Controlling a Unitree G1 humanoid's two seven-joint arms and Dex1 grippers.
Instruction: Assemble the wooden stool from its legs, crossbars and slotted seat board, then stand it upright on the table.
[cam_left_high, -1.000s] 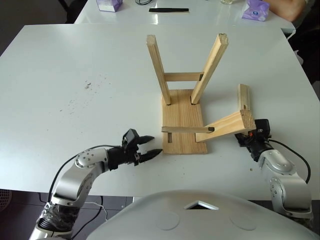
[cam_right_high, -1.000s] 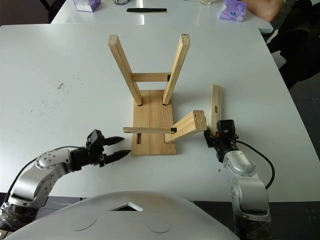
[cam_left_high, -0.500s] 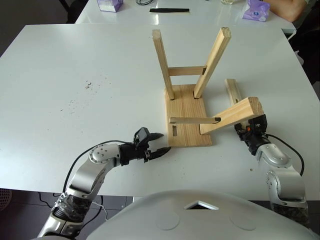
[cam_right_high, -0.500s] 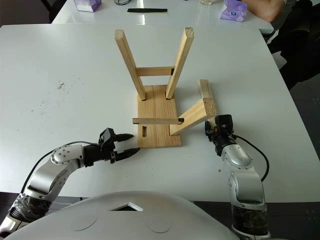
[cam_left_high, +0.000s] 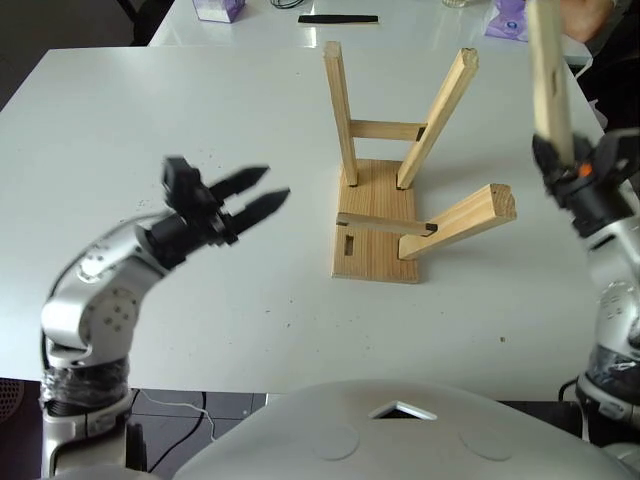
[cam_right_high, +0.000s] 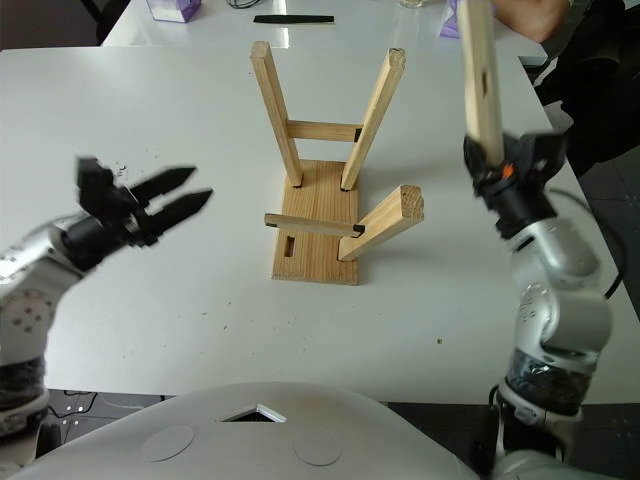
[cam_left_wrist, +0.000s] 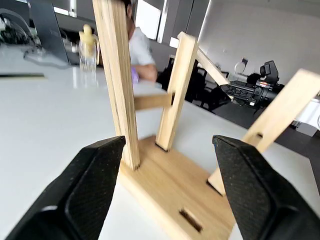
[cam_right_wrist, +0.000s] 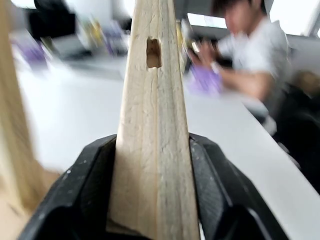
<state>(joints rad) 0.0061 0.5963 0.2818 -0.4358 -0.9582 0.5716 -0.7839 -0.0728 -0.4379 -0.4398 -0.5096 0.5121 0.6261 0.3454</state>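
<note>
Right wrist view, right gripper (cam_right_wrist: 152, 192): fingers clamped on pale slotted leg (cam_right_wrist: 152, 100), held roughly level.
Left gripper (cam_left_high: 275, 184): fingers wide, empty.

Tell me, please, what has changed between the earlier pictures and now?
The right pincer has lifted the loose leg off the table and holds it roughly level in the air. The left pincer, open, rose from the table beside the seat board and drew away to the left. The seat board, its two standing legs and the leaning leg shifted a little toward the back of the table.
</note>
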